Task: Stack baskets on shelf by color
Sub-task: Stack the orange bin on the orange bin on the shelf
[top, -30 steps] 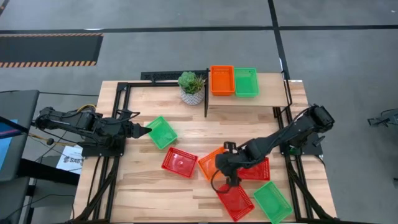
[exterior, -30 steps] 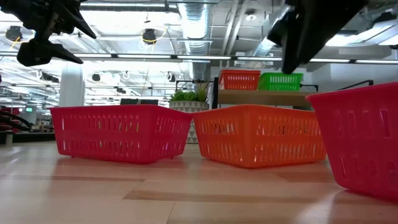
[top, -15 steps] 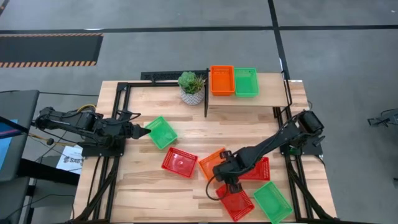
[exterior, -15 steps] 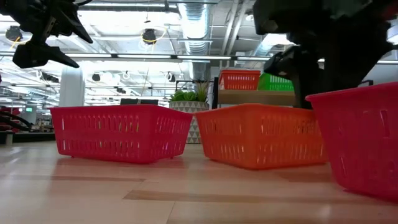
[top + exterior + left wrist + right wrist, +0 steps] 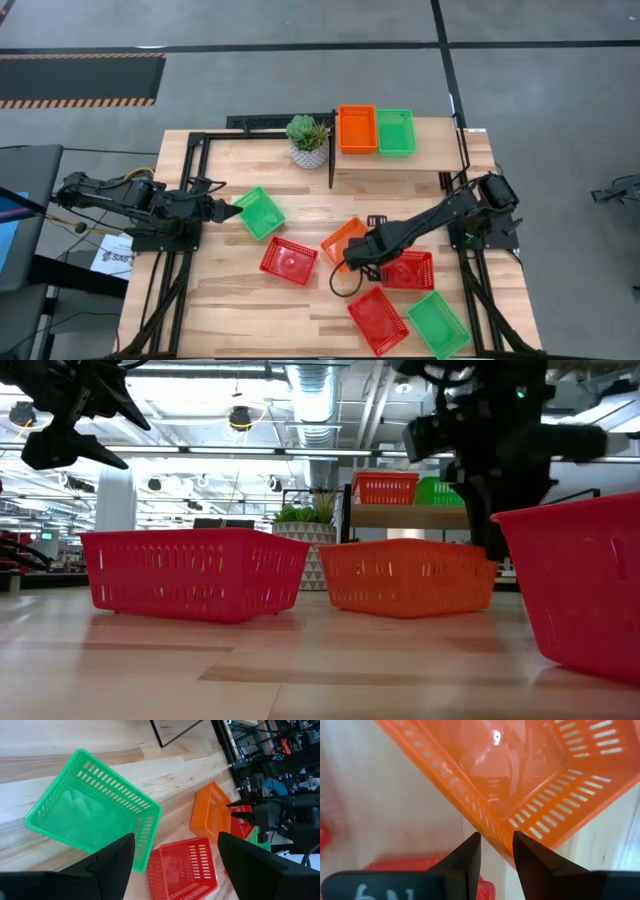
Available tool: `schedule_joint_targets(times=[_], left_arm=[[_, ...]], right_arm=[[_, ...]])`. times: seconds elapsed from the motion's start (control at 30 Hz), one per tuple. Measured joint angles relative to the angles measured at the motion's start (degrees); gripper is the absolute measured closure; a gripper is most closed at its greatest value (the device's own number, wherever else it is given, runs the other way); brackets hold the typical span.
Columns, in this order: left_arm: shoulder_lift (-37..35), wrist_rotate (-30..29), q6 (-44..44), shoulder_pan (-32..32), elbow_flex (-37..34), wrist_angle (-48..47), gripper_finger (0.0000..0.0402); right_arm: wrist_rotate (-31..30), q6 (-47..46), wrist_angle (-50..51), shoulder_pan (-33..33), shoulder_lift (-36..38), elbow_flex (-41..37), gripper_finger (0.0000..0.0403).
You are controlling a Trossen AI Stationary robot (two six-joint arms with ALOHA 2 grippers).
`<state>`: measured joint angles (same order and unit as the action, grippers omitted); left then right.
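At the table's left edge the left gripper [image 5: 232, 211] waits with its fingers spread wide, holding nothing, just beside a green basket [image 5: 260, 213] that lies turned at a slant and empty. Next comes a red basket [image 5: 289, 260], also empty and angled. Mid-table, the right gripper [image 5: 352, 262] has its two fingers [image 5: 468, 857] set on either side of the rim of an orange basket [image 5: 346, 241]; the wrist view shows the wall between them, but whether the pads actually press it cannot be made out. That basket is empty, its long axis running diagonally, from the gripper towards the shelf. A second red basket [image 5: 410, 270] is partly hidden under the right arm; a third red basket [image 5: 378, 320] and another green basket [image 5: 438, 325] lie near the front edge, both slanted. On the shelf [image 5: 440, 148] at the back, an orange basket [image 5: 357, 128] and a green one [image 5: 396, 132] sit side by side, touching, long axes pointing away from the front edge. A potted plant [image 5: 308, 140] stands left of the shelf.
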<state>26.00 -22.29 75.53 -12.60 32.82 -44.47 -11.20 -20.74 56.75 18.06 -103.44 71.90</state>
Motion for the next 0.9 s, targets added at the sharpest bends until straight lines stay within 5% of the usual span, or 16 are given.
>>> schedule_joint_targets(times=[0.3,0.5,0.67,0.9], left_arm=[[0.0,0.0,-0.7,0.0,0.0,-0.4,0.0128],[0.0,1.1,-2.3,0.0,0.0,-0.3,0.0128],[0.0,1.1,-2.5,0.0,0.0,-0.3,0.0128],[-0.2,2.5,-3.5,0.0,0.0,-0.3,0.0128]], right_arm=[[0.7,-4.9,2.1,-2.2,6.3,1.2,0.0260],[0.9,-17.9,-9.8,-3.3,11.0,1.3,0.0241],[3.5,-23.3,-19.2,-4.0,9.0,1.4,0.0200],[4.0,-24.9,-18.8,-2.9,1.0,8.0,0.0180]])
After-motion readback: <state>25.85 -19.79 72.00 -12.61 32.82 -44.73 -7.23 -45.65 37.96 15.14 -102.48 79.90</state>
